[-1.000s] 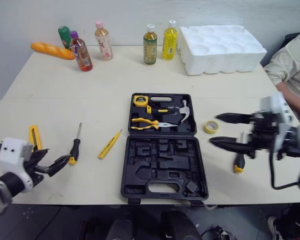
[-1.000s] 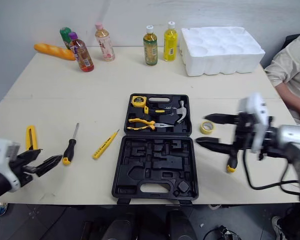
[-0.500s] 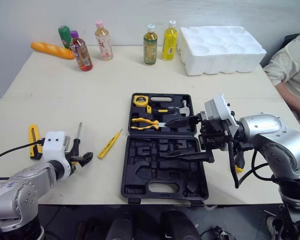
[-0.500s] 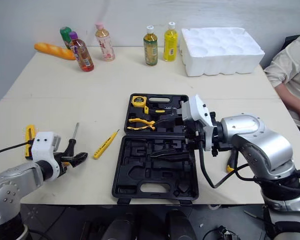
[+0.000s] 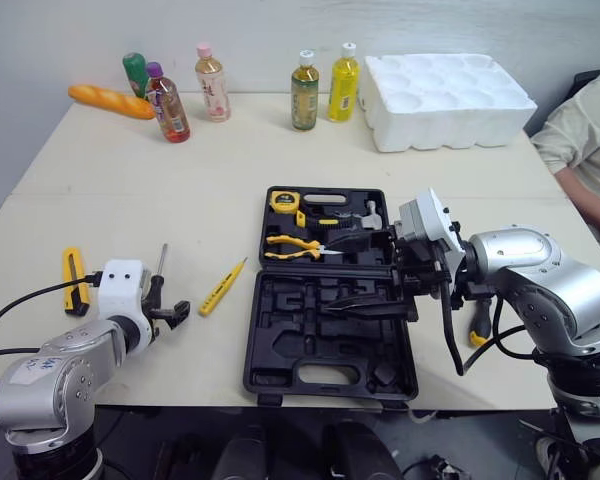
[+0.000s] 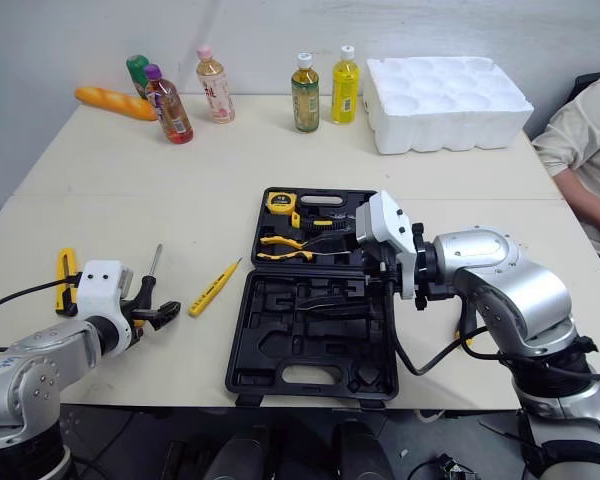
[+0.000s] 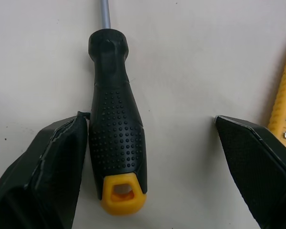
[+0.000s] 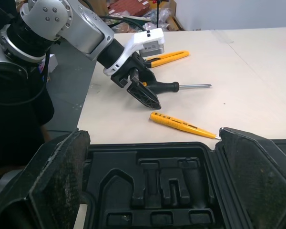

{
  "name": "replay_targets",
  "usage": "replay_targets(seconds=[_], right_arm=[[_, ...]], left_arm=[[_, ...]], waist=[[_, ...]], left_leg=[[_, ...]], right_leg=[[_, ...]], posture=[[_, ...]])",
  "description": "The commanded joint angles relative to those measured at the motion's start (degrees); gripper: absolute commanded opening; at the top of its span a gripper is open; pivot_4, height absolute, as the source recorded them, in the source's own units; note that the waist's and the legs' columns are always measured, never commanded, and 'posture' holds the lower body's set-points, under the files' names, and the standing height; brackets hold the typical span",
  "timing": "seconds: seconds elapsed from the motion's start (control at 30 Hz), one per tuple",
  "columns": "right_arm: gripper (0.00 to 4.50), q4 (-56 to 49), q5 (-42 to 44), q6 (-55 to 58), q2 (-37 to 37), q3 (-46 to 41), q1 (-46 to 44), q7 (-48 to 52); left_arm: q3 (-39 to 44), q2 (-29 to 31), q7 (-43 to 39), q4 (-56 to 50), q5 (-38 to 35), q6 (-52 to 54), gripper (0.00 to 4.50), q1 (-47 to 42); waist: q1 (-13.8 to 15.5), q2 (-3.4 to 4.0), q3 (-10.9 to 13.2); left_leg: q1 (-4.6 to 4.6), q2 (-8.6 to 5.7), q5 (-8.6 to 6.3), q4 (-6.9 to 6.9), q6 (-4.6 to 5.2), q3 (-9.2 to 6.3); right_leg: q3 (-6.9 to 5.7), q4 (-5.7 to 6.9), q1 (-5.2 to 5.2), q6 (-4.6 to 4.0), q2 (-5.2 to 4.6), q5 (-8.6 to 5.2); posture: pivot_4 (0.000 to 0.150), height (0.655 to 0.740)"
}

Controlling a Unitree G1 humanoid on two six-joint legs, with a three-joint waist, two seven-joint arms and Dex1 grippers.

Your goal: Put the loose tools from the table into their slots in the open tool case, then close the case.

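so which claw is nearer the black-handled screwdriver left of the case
Left. The left claw straddles the screwdriver at its handle, one finger right beside it; the right claw hangs over the open tool case, well away.

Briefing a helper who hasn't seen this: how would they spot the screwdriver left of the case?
Left of the open black tool case, three loose tools lie on the table. The screwdriver is the middle one, between the fingers of the open left pincer. Unlike the yellow tester pen and utility knife flanking it, it has a black grip, yellow end cap and bare metal shaft.
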Motion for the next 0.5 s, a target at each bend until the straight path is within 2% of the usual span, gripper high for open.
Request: replay_targets(seconds=[0.03, 0.13, 0.33, 0.5], right_arm=[[4.5, -0.6, 0.0, -0.9, 0.3, -0.9, -1.0, -0.3], [4.5, -0.3, -0.6, -1.3, 0.3, -0.7, -1.1, -0.4], [4.5, -0.2, -1.3, -1.8, 0.5, -1.0, -0.9, -0.8], [4.5, -0.1, -2.1, -2.0, 0.7, -0.7, -1.2, -0.9]], left_arm=[[-0.8, -0.3, -0.8, 3.0, 1.2, -0.4, 4.49, 0.9], [-0.6, -1.1, -0.6, 3.5, 1.9, -0.9, 3.64, 0.9], [0.5, -1.3, -1.4, 4.2, 2.9, -1.8, 1.07, 0.7], [1.1, -0.7, -2.3, 3.9, 3.0, -1.6, 1.02, 1.2]], waist=[[0.0, 0.02, 0.0], [0.0, 0.02, 0.0], [0.0, 0.02, 0.0], [0.0, 0.02, 0.0]], left_leg=[[0.01, 0.0, 0.0, -0.02, 0.0, 0.0], [0.02, 0.0, 0.0, -0.07, 0.01, -0.01], [0.01, 0.0, 0.0, -0.09, 0.0, -0.01], [0.02, 0.0, 0.0, -0.11, 0.01, -0.01]], right_leg=[[0.0, 0.0, 0.0, 0.0, 0.0, 0.0], [0.0, 0.0, 0.0, 0.0, 0.0, 0.0], [-0.01, -0.04, 0.0, 0.0, -0.01, 0.0], [-0.01, -0.05, 0.0, 0.0, -0.01, 0.0]], posture=[[0.15, 0.74], [0.15, 0.74], [0.15, 0.74], [0.15, 0.74]])
